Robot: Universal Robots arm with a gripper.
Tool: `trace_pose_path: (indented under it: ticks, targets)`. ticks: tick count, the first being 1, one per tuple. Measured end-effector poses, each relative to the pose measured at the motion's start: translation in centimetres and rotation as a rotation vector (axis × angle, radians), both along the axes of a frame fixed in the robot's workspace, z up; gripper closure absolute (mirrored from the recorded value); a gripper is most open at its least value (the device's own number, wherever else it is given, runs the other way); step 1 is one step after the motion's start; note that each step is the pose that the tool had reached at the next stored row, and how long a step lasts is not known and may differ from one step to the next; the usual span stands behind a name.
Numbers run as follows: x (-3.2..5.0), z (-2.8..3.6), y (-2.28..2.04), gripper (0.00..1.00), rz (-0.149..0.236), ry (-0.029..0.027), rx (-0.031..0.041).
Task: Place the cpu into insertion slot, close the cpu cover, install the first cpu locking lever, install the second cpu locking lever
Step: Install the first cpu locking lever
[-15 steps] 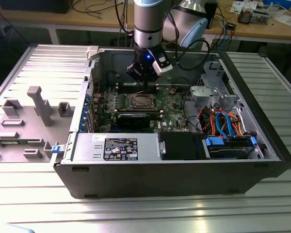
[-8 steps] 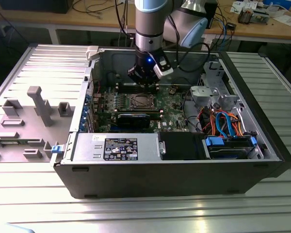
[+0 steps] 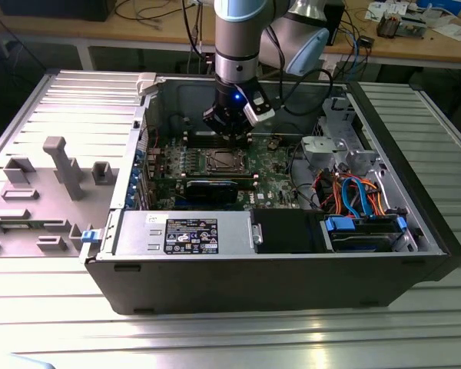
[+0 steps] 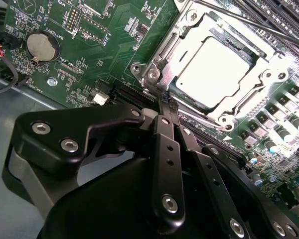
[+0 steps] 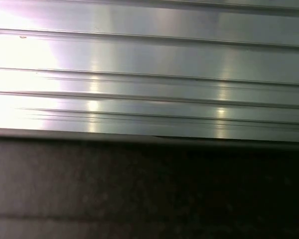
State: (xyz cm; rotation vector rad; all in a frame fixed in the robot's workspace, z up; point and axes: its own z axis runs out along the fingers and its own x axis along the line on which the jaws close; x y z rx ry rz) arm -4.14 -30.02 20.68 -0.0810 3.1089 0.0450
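Silver-topped, the cpu (image 4: 220, 70) sits in the insertion slot (image 3: 222, 161) on the green motherboard (image 4: 65, 74) under the shut cpu cover (image 4: 261, 77), with the gripper (image 4: 170, 105), fingers pinched together, at the socket's corner near a coin battery (image 4: 42, 47) and black card slots (image 3: 212, 182).

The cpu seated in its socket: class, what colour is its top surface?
Pale silver-grey. The cpu shows best in the second wrist view.

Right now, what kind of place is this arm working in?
Most likely a lab or workshop test bench: an open computer case sits on a ribbed aluminium table, with cluttered wooden benches behind. The end effector is beside the cpu.
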Motion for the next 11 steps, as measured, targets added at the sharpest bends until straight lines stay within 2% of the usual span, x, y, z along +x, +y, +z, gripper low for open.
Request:
trace_pose_path:
  ticks: [11]
  targets:
    - [0.04, 0.01, 0.00, 0.89, 0.000, 0.0002, -0.0001]
